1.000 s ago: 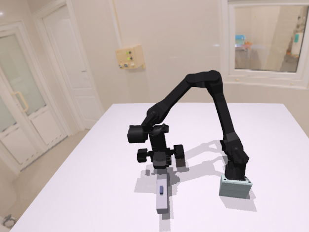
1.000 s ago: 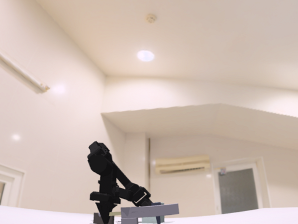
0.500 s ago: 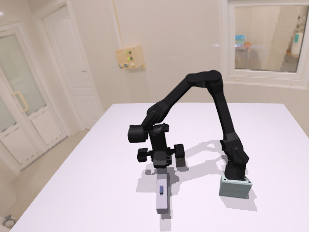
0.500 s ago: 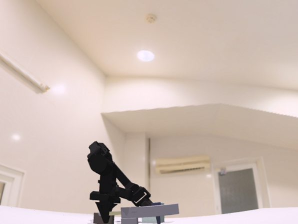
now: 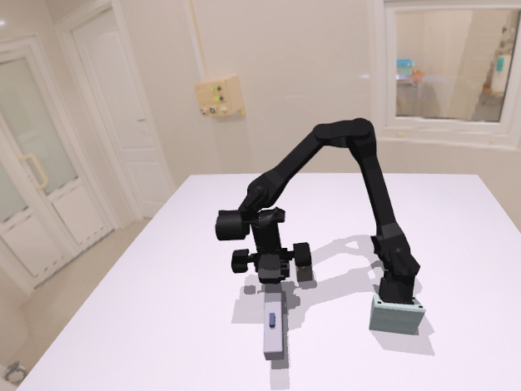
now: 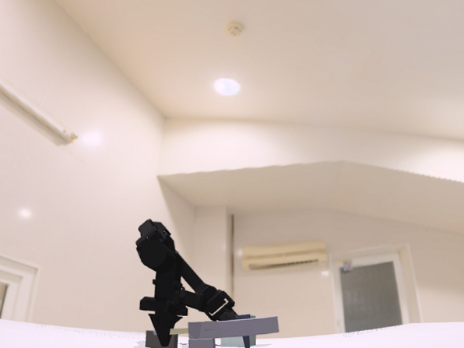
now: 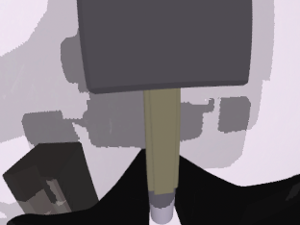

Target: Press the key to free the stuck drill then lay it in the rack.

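A long grey-purple holder (image 5: pixel 273 343) (image 6: pixel 230 328) (image 7: pixel 165 43) stands raised on a foot. A dark blue key (image 5: pixel 271 319) (image 6: pixel 246 344) passes through it, a small part showing on top and a longer part below. An olive drill (image 6: pixel 180 331) (image 7: pixel 162 135) with a grey tip sticks out level from the holder's end; its inner part is hidden. My gripper (image 6: pixel 165 343) (image 7: pixel 154 154) points down and is shut on the drill near its outer end, one finger on each side. A dark brown block (image 5: pixel 305 273) (image 6: pixel 172 342) (image 7: pixel 60 156), apparently the rack, lies beside the gripper.
The white table (image 5: pixel 168 336) carries everything. The arm's base stands on a pale green block (image 5: pixel 395 318) (image 6: pixel 238 341) to the right in the top view. The rack is close to one finger in the wrist view. The holder is just in front of the fingers.
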Motion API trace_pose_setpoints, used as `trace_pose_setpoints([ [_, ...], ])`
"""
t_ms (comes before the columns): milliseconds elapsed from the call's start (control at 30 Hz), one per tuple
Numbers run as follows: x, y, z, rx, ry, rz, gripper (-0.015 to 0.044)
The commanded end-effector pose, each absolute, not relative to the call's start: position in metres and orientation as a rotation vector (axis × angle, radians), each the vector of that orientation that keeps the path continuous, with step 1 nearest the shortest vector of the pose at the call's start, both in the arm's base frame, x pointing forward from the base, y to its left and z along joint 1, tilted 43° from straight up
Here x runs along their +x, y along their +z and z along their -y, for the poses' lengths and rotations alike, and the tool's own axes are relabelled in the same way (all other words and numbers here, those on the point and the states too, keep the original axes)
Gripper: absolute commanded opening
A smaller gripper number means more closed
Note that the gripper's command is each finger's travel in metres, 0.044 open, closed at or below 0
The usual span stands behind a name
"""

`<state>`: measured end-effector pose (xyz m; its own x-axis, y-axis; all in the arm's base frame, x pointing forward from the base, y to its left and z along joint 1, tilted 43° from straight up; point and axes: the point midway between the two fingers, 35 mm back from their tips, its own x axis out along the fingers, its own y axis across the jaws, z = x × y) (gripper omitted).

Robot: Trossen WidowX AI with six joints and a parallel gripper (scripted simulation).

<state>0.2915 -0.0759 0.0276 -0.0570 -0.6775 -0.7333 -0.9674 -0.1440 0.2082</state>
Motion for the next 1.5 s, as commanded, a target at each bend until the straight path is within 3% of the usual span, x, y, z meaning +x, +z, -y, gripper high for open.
trace_pose_setpoints([
  [0,0.292,0.029,0.076,-1.845,1.045,-1.745,0.0],
  [1467,0.309,0.068,0.124,-1.847,1.042,-1.747,0.0],
])
